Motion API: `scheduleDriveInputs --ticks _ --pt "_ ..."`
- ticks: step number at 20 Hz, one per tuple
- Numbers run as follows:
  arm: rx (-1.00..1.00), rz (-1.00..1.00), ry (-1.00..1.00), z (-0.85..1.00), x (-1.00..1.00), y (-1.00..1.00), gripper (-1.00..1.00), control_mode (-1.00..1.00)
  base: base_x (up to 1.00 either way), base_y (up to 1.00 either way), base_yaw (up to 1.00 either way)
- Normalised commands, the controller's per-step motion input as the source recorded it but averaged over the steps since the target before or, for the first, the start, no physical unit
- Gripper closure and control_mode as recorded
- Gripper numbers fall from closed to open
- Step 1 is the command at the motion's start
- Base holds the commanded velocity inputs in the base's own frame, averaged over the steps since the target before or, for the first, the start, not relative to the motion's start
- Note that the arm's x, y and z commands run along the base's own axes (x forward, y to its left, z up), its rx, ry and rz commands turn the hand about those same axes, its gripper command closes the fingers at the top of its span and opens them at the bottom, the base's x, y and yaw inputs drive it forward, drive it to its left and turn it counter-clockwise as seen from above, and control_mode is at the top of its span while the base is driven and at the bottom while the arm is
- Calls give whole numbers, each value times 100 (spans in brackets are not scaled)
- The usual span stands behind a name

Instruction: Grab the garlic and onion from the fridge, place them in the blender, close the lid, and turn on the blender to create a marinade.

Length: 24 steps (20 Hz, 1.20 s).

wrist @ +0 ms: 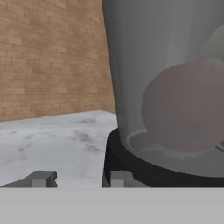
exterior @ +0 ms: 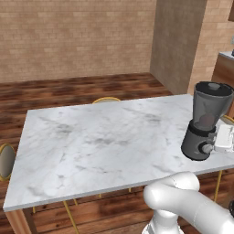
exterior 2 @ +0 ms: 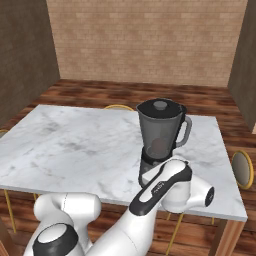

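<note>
Blender [exterior 2: 159, 140] sits on the marble bench [exterior: 91, 137], lid [exterior 2: 160, 106] already seated on the jar mouth. Onion [exterior 2: 159, 145] is inside, low in the jar — in the hand view it's the reddish round mass [wrist: 183, 111] up and to the right of the jaws, behind the smoky wall. A paler shape beside it at upper right could be the garlic; can't confirm.

Jaws [wrist: 76, 178] are open, pinching nothing. Fingertips [wrist: 41, 178] are level with the dark base [wrist: 131, 164], right up against it; whether they touch it I can't tell. In the left base view the hand [exterior: 224, 138] is next to the silver knob [exterior: 206, 148].

Judgement: loading and lid are done, only the switch-on is left.

Risks from here:
- Open jaws pushing the knob off-centre — they'd slip off the round face and the blender stays off.
- Too much sideways force on the base could slide or tip the whole unit; it stands near the bench's edge on the arm's side, so there's not much margin.
- A tilt could unseat the lid.
- Forearm sits close to the jar in the right base view — a wrist swing could clip it.
</note>
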Motion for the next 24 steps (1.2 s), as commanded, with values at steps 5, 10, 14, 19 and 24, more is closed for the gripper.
scheduleDriveInputs --ticks 5,10,14,19,24 --pt "0 0 0 -20 34 0 -100 -100 0 0 0" --pt "0 0 0 -15 47 0 -100 -100 0 0 0" --pt "0 0 0 -11 30 0 -100 -100 0 0 0" --pt "0 0 -1 -11 26 0 -100 -100 0 0 0" --pt "0 0 -5 -9 6 0 -100 -100 0 0 0"
